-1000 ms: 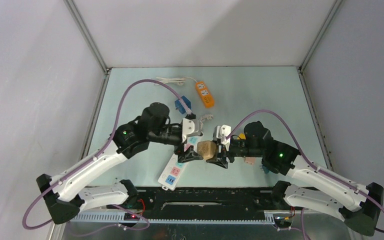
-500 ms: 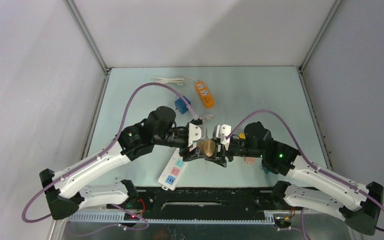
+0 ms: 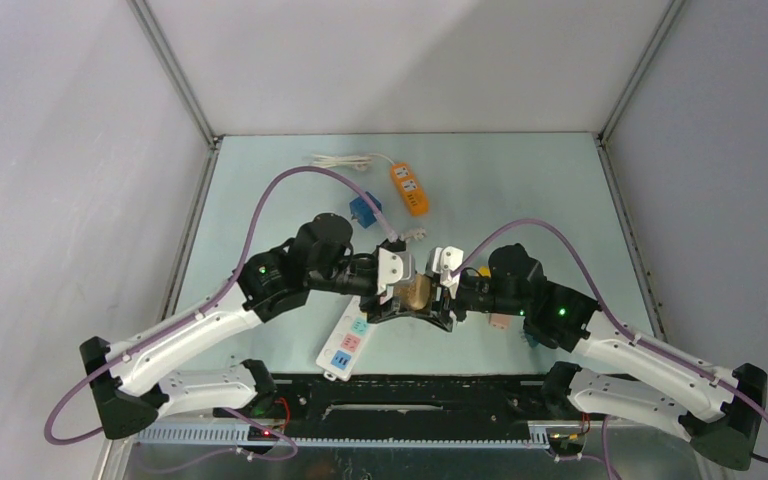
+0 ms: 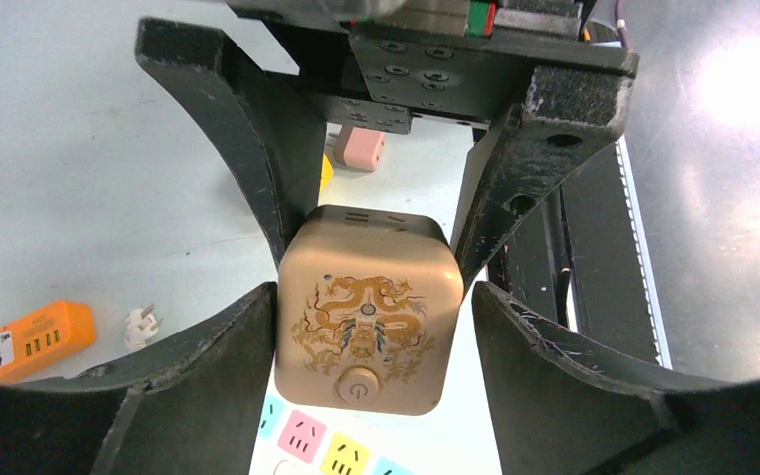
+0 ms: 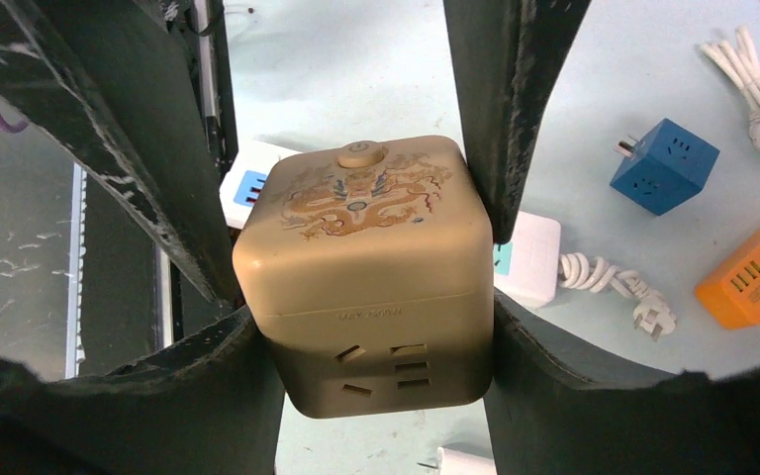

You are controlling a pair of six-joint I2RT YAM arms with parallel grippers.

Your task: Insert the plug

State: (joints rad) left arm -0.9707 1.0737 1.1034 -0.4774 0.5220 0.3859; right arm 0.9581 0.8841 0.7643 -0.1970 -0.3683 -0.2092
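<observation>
A gold cube plug adapter (image 3: 415,292) with a dragon print hangs above the table between both grippers. My right gripper (image 3: 432,300) is shut on it; in the right wrist view (image 5: 371,327) both fingers press the cube's (image 5: 366,277) sides, socket face toward the camera. My left gripper (image 3: 398,300) reaches in from the opposite side. In the left wrist view (image 4: 371,297) its jaws stand either side of the cube (image 4: 366,317), the left finger touching and a thin gap at the right finger. The white power strip (image 3: 345,340) with coloured sockets lies just below.
An orange power strip (image 3: 410,188) with its white cord lies at the back. A blue cube adapter (image 3: 364,211) sits behind the left arm. A loose white plug (image 3: 412,236) lies behind the grippers. A pink adapter (image 3: 500,322) lies under the right arm.
My left gripper has moved slightly right at the gold cube, and its jaws now stand around it. The right gripper has kept holding the cube, barely moving.
</observation>
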